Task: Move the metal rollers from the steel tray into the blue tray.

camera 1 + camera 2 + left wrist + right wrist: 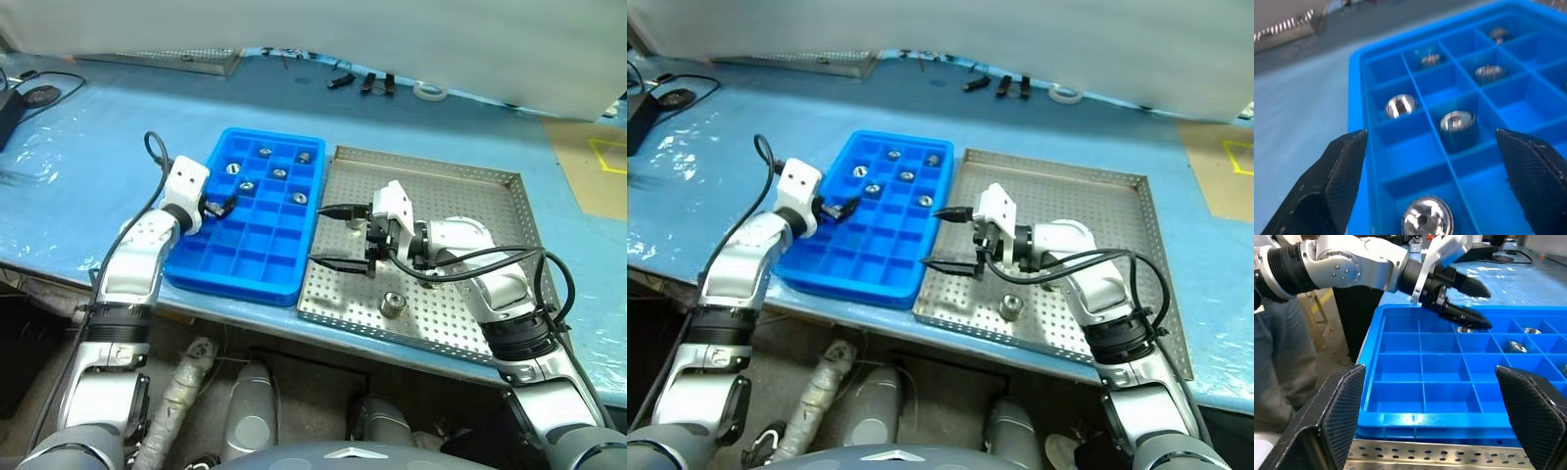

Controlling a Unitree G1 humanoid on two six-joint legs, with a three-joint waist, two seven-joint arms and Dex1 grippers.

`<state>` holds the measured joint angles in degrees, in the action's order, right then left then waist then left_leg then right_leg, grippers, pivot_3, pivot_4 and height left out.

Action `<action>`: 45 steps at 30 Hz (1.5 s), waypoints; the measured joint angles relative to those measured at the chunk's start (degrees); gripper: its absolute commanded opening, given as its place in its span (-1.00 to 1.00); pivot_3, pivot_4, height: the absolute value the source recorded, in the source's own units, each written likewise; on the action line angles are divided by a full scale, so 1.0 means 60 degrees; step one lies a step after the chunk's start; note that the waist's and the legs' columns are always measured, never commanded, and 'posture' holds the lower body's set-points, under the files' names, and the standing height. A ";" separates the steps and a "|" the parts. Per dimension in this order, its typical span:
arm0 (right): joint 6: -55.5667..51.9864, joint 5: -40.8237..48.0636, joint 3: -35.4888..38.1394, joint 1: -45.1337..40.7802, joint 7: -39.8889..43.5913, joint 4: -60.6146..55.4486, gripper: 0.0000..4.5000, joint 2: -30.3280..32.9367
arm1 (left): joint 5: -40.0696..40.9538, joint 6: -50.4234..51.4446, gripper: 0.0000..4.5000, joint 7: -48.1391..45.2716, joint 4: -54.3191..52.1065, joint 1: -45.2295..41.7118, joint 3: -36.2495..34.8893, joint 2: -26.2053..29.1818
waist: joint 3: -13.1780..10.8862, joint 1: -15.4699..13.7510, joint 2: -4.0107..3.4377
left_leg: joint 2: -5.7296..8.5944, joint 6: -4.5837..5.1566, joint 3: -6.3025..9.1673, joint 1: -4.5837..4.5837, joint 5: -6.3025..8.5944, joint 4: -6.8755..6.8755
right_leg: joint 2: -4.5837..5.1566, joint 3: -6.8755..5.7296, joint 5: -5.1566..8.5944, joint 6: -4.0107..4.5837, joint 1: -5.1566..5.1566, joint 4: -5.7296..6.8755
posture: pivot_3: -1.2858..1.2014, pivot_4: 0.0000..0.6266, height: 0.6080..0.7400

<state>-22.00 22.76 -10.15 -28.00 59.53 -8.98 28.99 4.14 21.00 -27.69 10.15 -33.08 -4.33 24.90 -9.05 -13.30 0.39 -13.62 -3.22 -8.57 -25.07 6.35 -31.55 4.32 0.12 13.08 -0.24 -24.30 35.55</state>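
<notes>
- Seven metal rollers in the far compartments of the blue tray, one per compartment, shiny with dark centre holes.
- One more roller upright on the steel tray, near its front edge, well apart from the rest; possibly another small one half hidden behind the right gripper, too unclear to call.
- Blue tray just beside the steel tray's left edge, the two seemingly touching along that side, both on a blue-covered table.
- Left gripper over the blue tray's left rim, pointing in across the compartments, jaws parted and empty; a roller just below and between the fingers in the left wrist view.
- Right gripper above the steel tray's left part, pointing toward the blue tray, jaws spread wide with nothing between them.
- Near rows of the blue tray bare in the right wrist view.
- Small dark parts and a roll of tape at the table's far edge; a dark cable at far left.
</notes>
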 measured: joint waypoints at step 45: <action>-0.1802 0.1007 0.4480 0.8845 -0.4543 -0.7073 1.00 0.0735 | -0.1656 -0.5821 0.92 -0.9565 0.8636 -0.4236 0.4917 -0.3478 | 0.0005 0.2380 -0.0006 | 0.0168 0.0268 -0.0260 0.0247 0.0166 0.0046 | 0.0139 0.0255 0.0038 -0.0131 0.0170 -0.0171 | -0.39 -0.52 1.00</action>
<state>-32.81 28.80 16.74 25.07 32.27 -51.42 33.40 -5.80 -13.93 -85.08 61.97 -58.50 25.17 4.03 -9.02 0.98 0.35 -12.61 -1.62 -10.13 -23.58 7.34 -31.27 5.16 1.65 13.30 -1.02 -23.29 34.52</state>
